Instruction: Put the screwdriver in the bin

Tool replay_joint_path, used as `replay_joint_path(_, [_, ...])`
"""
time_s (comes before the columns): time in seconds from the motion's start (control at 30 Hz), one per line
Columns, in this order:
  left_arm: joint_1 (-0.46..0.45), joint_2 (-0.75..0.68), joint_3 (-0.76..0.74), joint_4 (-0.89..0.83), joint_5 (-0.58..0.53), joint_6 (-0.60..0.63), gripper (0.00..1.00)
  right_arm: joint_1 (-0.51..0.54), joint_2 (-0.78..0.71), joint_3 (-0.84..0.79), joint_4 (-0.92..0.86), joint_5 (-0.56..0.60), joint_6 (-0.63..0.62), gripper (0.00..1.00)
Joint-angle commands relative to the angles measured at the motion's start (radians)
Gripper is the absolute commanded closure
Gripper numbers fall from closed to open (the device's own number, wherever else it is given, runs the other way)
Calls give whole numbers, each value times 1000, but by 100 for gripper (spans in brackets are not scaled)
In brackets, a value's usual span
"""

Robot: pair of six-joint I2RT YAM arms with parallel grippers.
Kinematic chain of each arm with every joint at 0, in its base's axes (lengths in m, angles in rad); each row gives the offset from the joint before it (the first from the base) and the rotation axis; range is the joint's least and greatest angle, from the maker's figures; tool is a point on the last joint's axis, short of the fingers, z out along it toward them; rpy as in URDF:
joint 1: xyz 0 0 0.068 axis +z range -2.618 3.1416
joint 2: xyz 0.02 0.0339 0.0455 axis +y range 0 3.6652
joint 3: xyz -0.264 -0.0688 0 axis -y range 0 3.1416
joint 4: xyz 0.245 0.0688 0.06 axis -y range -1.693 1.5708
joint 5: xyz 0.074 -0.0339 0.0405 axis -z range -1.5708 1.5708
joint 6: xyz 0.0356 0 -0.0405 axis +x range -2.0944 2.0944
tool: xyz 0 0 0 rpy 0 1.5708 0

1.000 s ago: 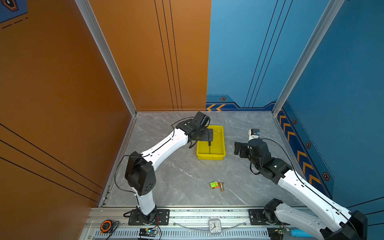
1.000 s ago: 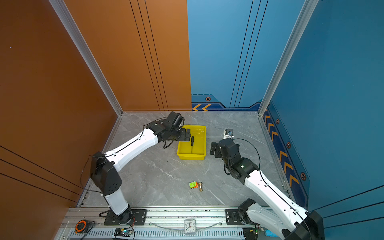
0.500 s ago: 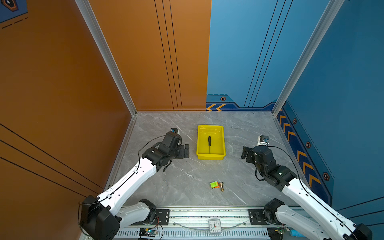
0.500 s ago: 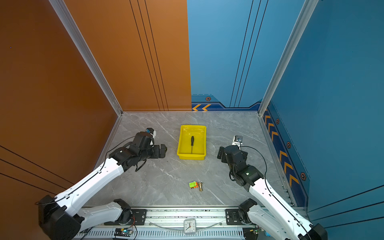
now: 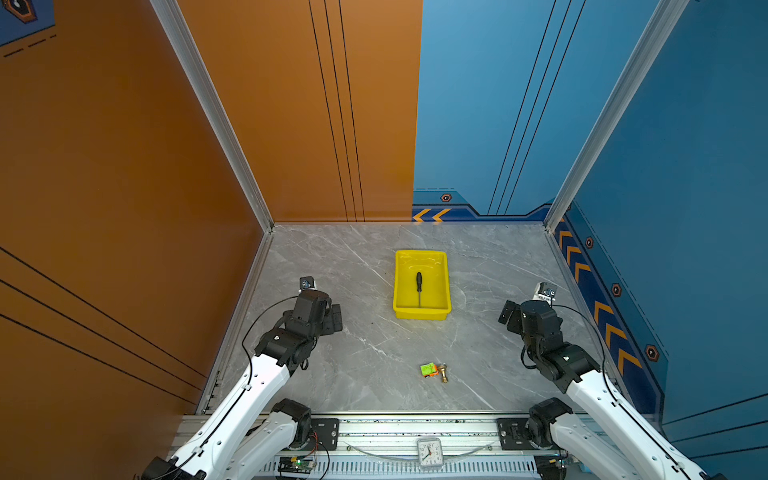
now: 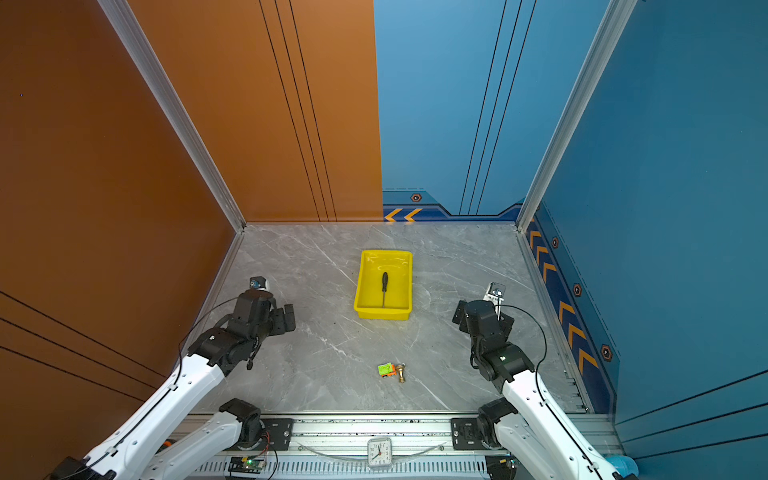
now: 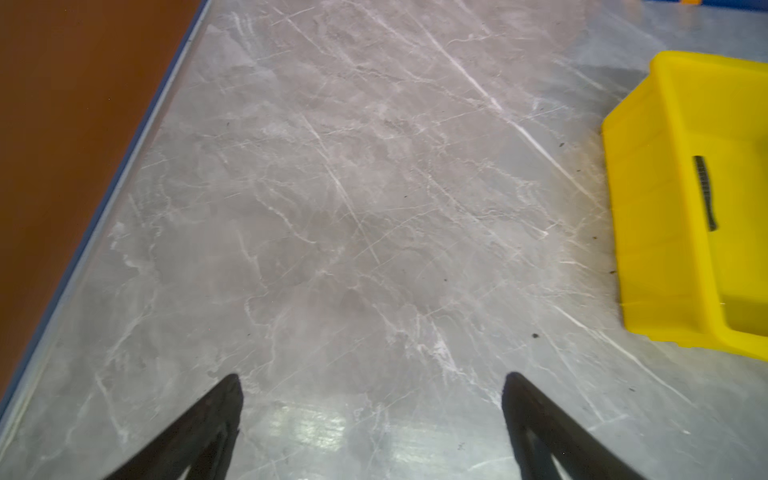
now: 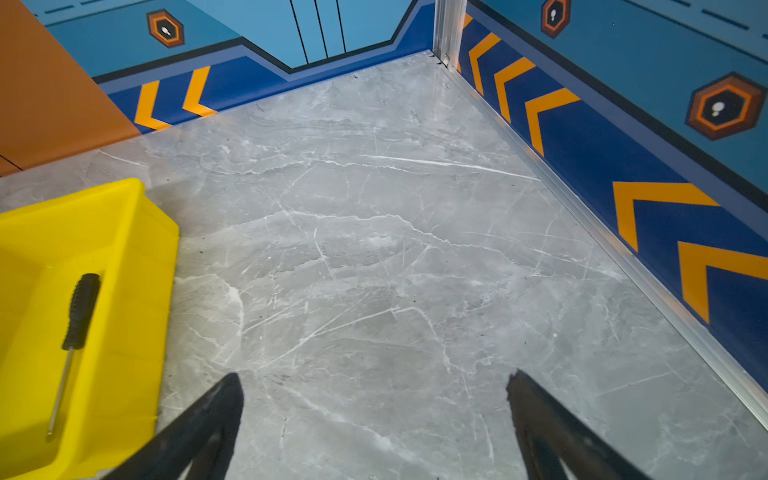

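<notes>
The left gripper [image 5: 336, 319] hangs low over the grey desk [image 5: 361, 353], close to the orange wall. Its two black fingers [image 7: 216, 415] are spread wide apart, and there is nothing between them, just bare desk.

To the right of this gripper, well apart from it, sits the yellow bin [image 5: 422, 314]. The bin is between the two grippers and a bit farther back than both. The screwdriver [image 5: 419, 288] lies flat inside the bin, near the middle. Its black handle points to the back wall and its thin silver end points to the robot. No gripper touches it.

Closer to the robot than both grippers, a small green and orange toy block [image 5: 428, 369] lies on the desk. A little brass fitting [image 5: 444, 372] is just beside it.

The right gripper [image 5: 505, 316] is on the far side of the bin, near the blue wall. In the right wrist view its fingers [image 8: 540, 419] are spread wide too, and they hold nothing.
</notes>
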Motion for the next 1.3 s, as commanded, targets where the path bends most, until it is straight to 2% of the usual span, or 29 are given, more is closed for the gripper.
replay_joint_path(0.0, [23,-25,-58,72,-163,66,2,-12,-53,-108,222,-38,-169,0])
replay_joint_path(0.07, [32,-30,-125,170,-195,112,2,-28,-73,-131,274,-37,-209,0])
replay_joint_path(0.23, [53,-44,-305,530,-170,247,2,-89,-9,-152,342,-94,-349,0])
replay_joint_path(0.3, [75,-28,-352,635,-183,254,2,-122,18,-172,381,-117,-368,0])
replay_joint_path(0.47, [150,53,-446,908,-114,318,2,-196,94,-280,630,-183,-374,0])
replay_joint_path(0.6, [185,144,-436,1006,-65,317,2,-235,211,-262,731,-237,-393,0])
replay_joint_path(0.73, [191,236,-430,1126,-37,312,2,-244,323,-193,705,-239,-389,0])
replay_joint_path(0.93, [200,373,-397,1267,10,340,2,-237,409,-152,734,-238,-366,0])
replay_joint_path(1.07, [219,451,-369,1339,45,354,2,-240,488,-186,957,-289,-427,0])
replay_joint_path(1.27, [261,566,-316,1397,111,366,2,-269,627,-159,1117,-326,-411,0])
